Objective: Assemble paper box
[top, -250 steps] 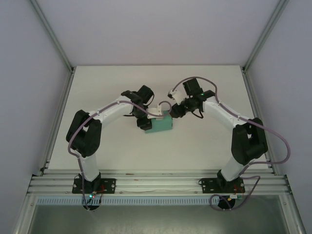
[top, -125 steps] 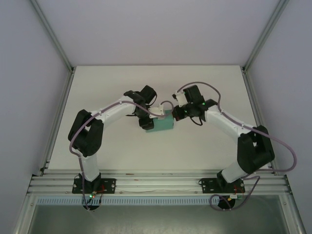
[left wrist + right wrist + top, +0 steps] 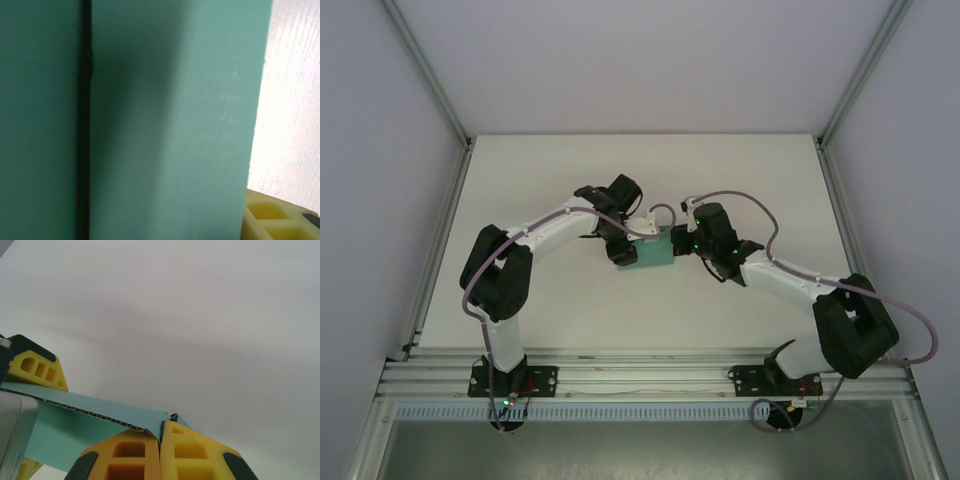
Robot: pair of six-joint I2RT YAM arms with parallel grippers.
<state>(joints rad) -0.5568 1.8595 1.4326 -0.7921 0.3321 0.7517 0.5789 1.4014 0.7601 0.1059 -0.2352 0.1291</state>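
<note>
**Location.** The paper box [image 3: 655,254] sits near the middle of the surface [image 3: 570,170], between the two arms. The left end effector [image 3: 623,250] is at its left end and the right end effector [image 3: 680,243] at its right end.

**Grip state.** In the right wrist view the right end effector [image 3: 160,450] is clenched. Its yellow fingers [image 3: 125,455] are pressed together on the corner of a teal flap [image 3: 75,427], whose corrugated edge runs into the seam between them. For the left end effector I cannot tell. Its wrist view has teal card [image 3: 175,125] hard against the lens and one yellow pad [image 3: 267,217] at the lower right.

**Step in hand, judged.** A flap at the right end is being folded or tucked.
- The left arm should brace the body so it neither slides nor racks.
- The right should turn the flap along its crease rather than drag it.
- The grip is at a corner, so twisting or tearing the thin card is the risk.
- A dark gap [image 3: 85,125] between two panels suggests a seam not fully shut.

**Contents.** The interior is hidden, so contents cannot be determined.
</note>
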